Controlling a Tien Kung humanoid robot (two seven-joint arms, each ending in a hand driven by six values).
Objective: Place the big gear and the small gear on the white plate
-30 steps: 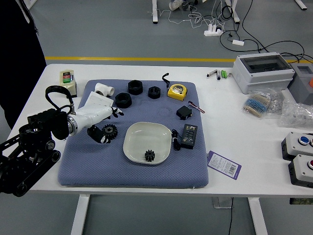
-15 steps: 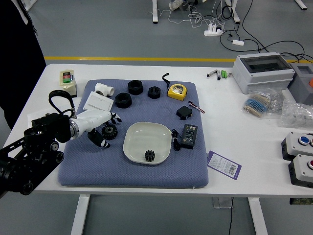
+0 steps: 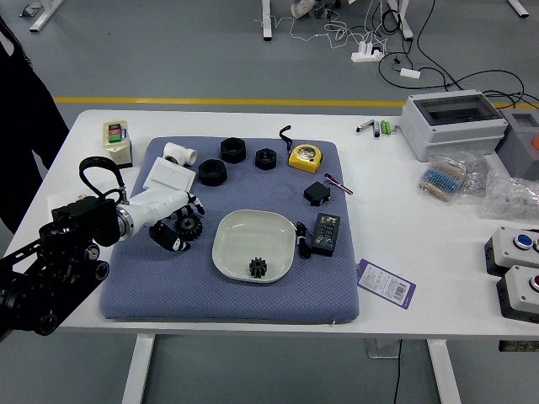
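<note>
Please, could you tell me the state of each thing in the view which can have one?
Small gear: lying on the plate.
Big gear: off the plate, at the left hand.
Left hand: over the mat; grip unclear.
White plate: right side up, holding the small gear.
Black cable: bundled.
Grey-white box: cover closed.

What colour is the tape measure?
The tape measure is yellow and black, shown best in the head view.

small gear [image 3: 258, 268] on plate [image 3: 229, 255], big gear [image 3: 189, 225] left of plate
</note>
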